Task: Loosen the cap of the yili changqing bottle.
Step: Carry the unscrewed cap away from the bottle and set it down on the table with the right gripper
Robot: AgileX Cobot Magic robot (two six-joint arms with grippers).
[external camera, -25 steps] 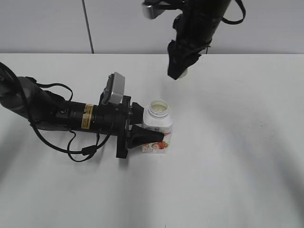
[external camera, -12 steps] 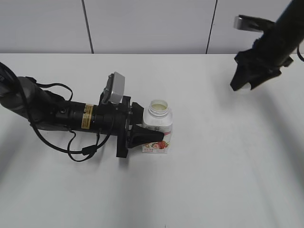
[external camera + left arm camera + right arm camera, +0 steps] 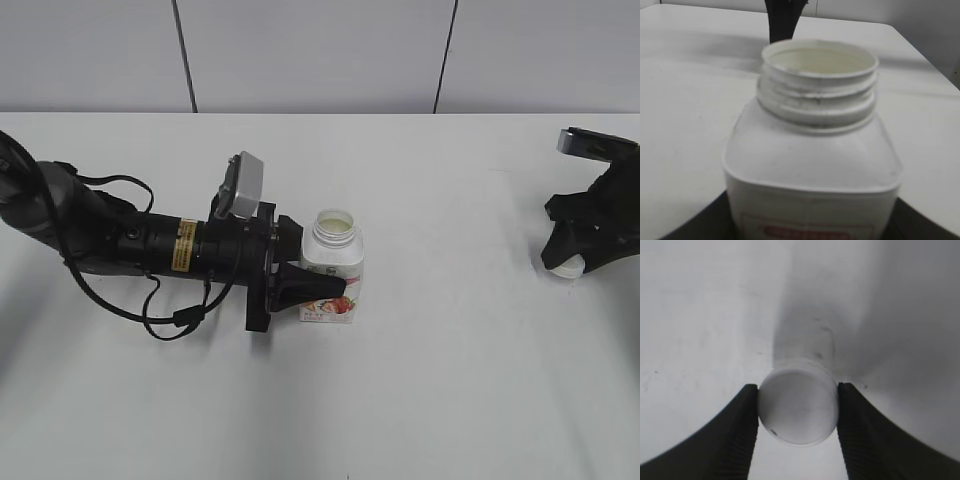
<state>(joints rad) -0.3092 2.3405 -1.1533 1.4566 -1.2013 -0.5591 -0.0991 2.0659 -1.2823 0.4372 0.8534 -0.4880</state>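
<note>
The yili changqing bottle (image 3: 333, 267) stands upright near the table's middle, its threaded neck open and capless; it fills the left wrist view (image 3: 812, 150). My left gripper (image 3: 318, 288) is shut on the bottle's body from the left, its fingers dark at the sides of the left wrist view (image 3: 810, 220). My right gripper (image 3: 566, 260) is at the far right, low over the table, and shut on the white cap (image 3: 568, 268). In the right wrist view the cap (image 3: 797, 407) sits squeezed between the two ribbed fingers of this gripper (image 3: 797, 412).
The white table (image 3: 440, 380) runs to a grey panelled wall (image 3: 320, 50) at the back. My left arm with its cable lies across the table's left half (image 3: 130, 245).
My right gripper has carried the cap from above and behind the bottle out to the right and down, close to the table at the far right. The left gripper and bottle have not moved.
</note>
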